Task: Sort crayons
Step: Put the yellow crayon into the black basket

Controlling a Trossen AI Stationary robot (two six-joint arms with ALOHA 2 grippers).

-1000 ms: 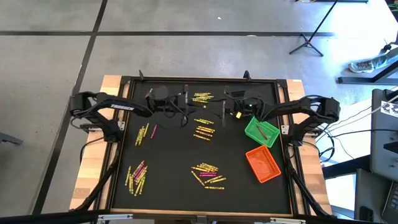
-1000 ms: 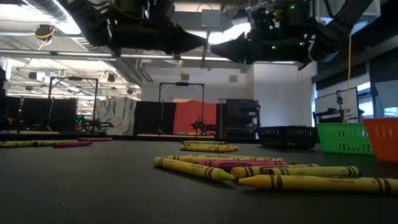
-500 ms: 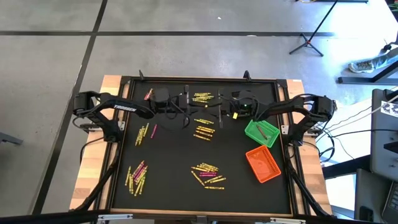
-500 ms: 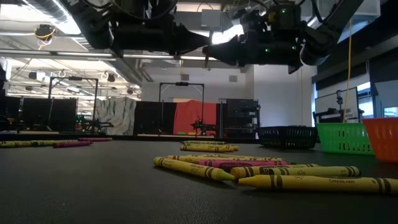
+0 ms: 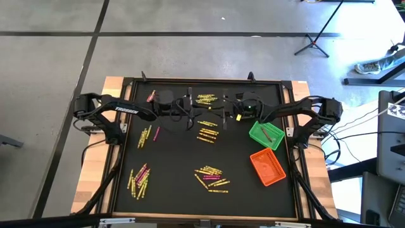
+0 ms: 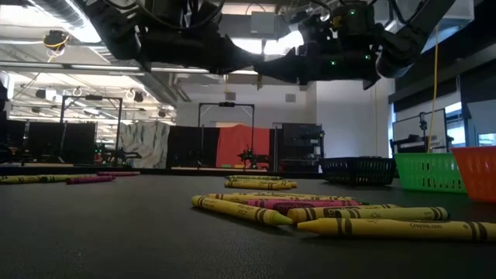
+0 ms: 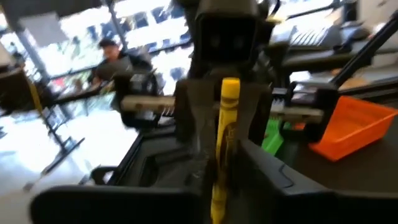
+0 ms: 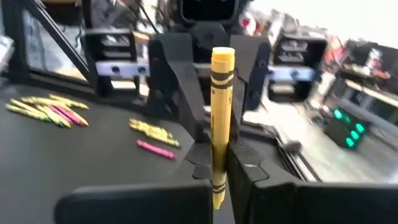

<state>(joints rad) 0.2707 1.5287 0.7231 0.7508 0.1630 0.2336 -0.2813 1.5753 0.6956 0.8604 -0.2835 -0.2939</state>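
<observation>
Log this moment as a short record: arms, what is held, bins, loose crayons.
arms: left gripper and right gripper meet tip to tip above the far middle of the table
held: one yellow crayon between them, right fingers shut on it
bins: green bin, orange bin, right side
loose crayons: several scattered clusters, mostly yellow

The view from above is evenly lit, with soft light and only faint shadows on the black table [image 5: 171, 158]. From table height, bright ceiling lights [image 6: 267, 35] glare behind the arms, so the arms look like dark shapes. The near crayons [image 6: 395, 227] are sharp and the far room is dimmer. Both wrist views are blurry. Bright white light washes out the room behind them.
</observation>
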